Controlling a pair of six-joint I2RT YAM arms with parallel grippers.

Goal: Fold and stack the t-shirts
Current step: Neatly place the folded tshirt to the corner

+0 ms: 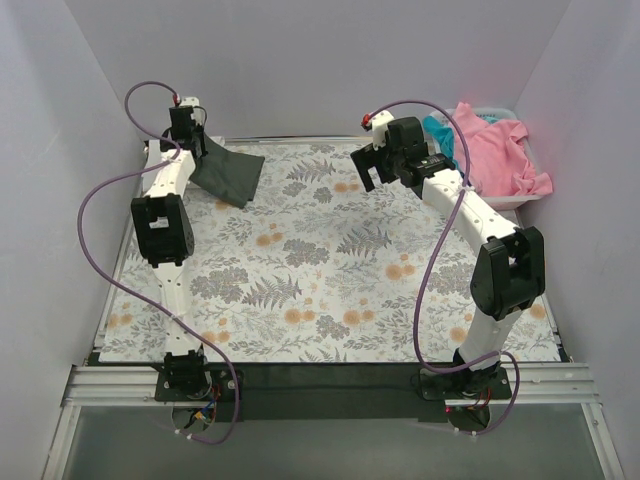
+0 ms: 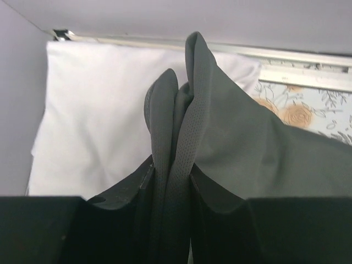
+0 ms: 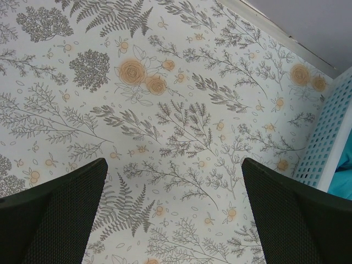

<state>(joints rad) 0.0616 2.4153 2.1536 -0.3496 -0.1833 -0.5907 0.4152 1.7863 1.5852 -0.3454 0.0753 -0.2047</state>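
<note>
**Left jaws clenched on the charcoal shirt at the far-left corner; right jaws spread and empty**

The left arm [image 1: 165, 220] reaches to the far-left corner of the worktop. Its jaws are clamped on a bunched fold of the dark charcoal grey t-shirt [image 1: 228, 173]. In the left wrist view the pinched cloth [image 2: 187, 143] rises in narrow ridges between the black fingers [image 2: 275, 231].

From above, the shirt's long axis runs diagonally. It is narrow at the jaws and widens toward the right and the near side, and its broad free end lies on the floral table cloth [image 1: 330, 260].

Under and behind the grey fold, the left wrist view shows the white t-shirt [image 2: 99, 126] lying flat against the far-left corner.

The right arm [image 1: 470, 210] holds its jaws wide apart with nothing between them. They hang above bare floral cloth, near the white plastic basket [image 1: 512, 202] at the far right edge.

The pink t-shirt [image 1: 495, 150] is heaped in that basket and spills over its rim. The teal t-shirt [image 1: 440, 130] shows at its left, also in the basket.
</note>
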